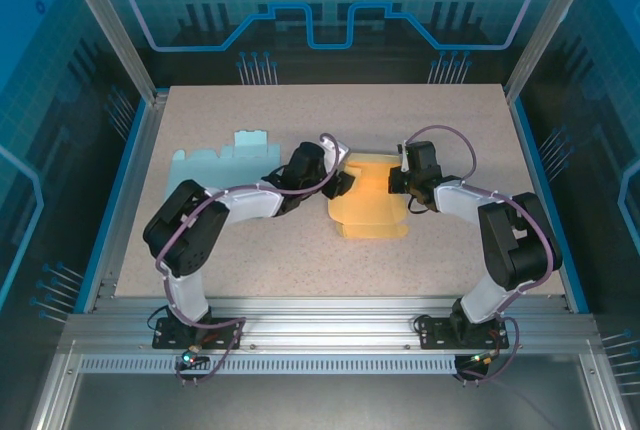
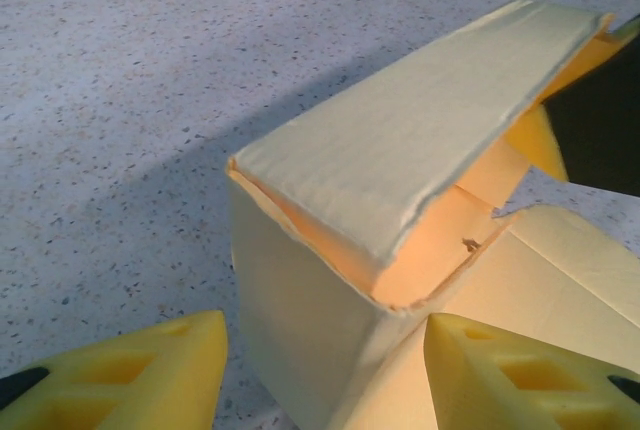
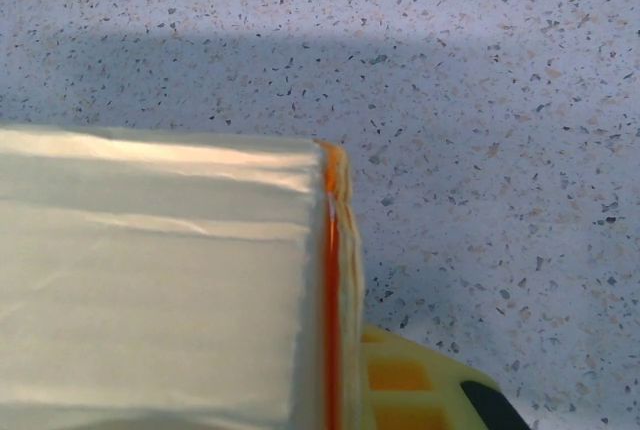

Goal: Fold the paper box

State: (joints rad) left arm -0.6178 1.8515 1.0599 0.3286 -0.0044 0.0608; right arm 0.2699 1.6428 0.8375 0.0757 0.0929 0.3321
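While right tool [image 1: 393,182] pinches paper box [image 1: 372,208] wall, seemingly bracing it | we log left tool [image 1: 343,184] half-wide, astride corner; flap [image 2: 420,120] raised

1. The table [image 1: 450,130] is a pale, speckled slab; a blue border runs along its left and right sides, and a metal rail closes its near edge.
2. A yellow paper box [image 1: 372,205], partly folded, lies near the middle of the top; its flat panel rests on the surface toward the near side, while the walls behind it stand up.
3. A pale blue card sheet [image 1: 225,162], cut with a notched outline, lies flat to the left and a little farther back; it sits apart from the yellow one.
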